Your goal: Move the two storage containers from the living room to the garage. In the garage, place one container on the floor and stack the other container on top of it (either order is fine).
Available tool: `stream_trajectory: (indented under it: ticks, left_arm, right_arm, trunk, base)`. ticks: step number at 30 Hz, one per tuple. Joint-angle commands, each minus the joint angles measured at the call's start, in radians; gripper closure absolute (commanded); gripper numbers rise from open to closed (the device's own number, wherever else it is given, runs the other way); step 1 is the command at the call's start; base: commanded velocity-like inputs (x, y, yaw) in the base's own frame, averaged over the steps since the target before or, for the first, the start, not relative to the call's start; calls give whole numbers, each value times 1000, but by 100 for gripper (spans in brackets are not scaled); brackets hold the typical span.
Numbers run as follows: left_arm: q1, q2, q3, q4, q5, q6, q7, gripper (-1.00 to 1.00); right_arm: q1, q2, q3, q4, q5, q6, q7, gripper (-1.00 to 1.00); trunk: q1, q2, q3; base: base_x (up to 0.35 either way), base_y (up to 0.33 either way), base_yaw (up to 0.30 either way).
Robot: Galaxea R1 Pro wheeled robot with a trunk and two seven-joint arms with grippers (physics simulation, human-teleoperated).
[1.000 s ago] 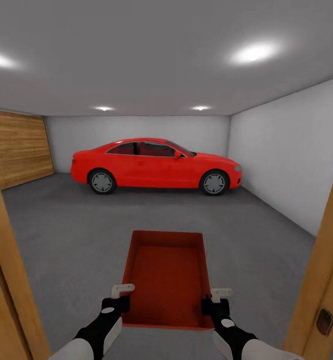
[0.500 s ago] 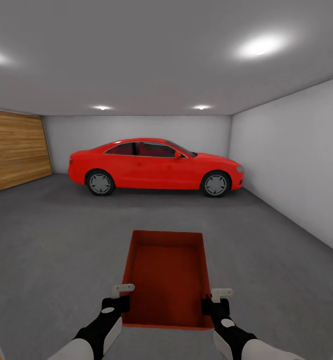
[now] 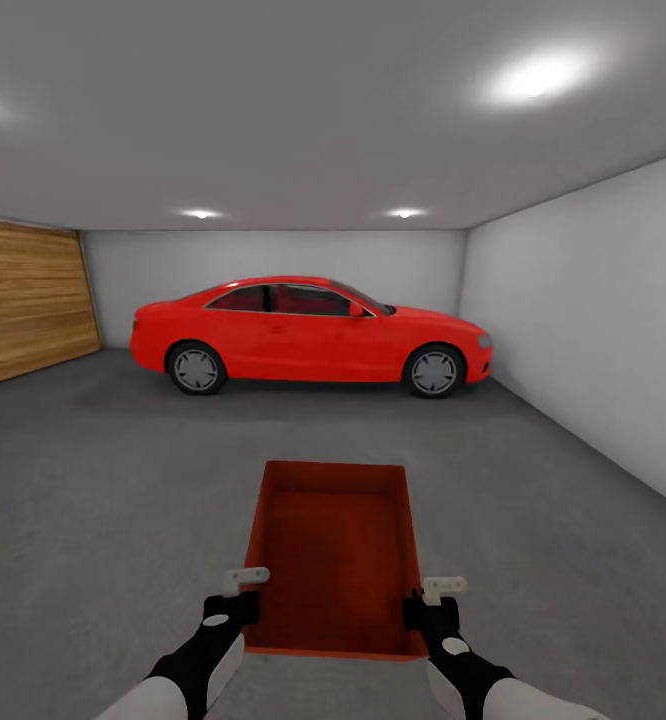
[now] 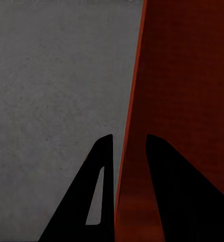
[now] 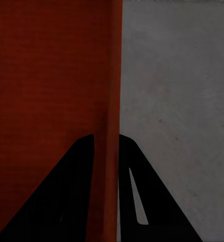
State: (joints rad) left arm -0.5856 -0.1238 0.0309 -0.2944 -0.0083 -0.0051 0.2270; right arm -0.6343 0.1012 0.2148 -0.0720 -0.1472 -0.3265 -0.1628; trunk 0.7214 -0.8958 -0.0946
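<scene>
Now the door frame has slid out of view: you're inside the garage, left tool and right tool each pinching a side wall of the container, floor ahead.

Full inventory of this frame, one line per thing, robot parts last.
storage container: 1, orange-red, held between both grippers above the floor
car: 1, shiny red, far end of the garage, side-on
floor: dark grey, rough
garage door: 1, wood planks, left wall
walls: white-grey, back and right
ceiling lights: several, white, recessed
left gripper: 1, black and white, clamped on the container's left wall
right gripper: 1, black and white, clamped on its right wall
</scene>
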Motion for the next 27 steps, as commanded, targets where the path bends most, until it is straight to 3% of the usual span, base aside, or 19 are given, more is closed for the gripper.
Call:
stream_trajectory:
  ticks: [1,27]
  left_arm:
    - [-2,29,55,-23,-18,-56,9,100]
    - [-1,30,55,-23,-18,-56,10,100]
  right_arm:
    - [0,0,-43,1,-9,-2,0,100]
    - [0,0,-43,1,-10,-2,0,100]
  trunk:
    - [1,-1,-2]
    - [1,-1,-2]
  base:
    - [321,0,0]
    - [321,0,0]
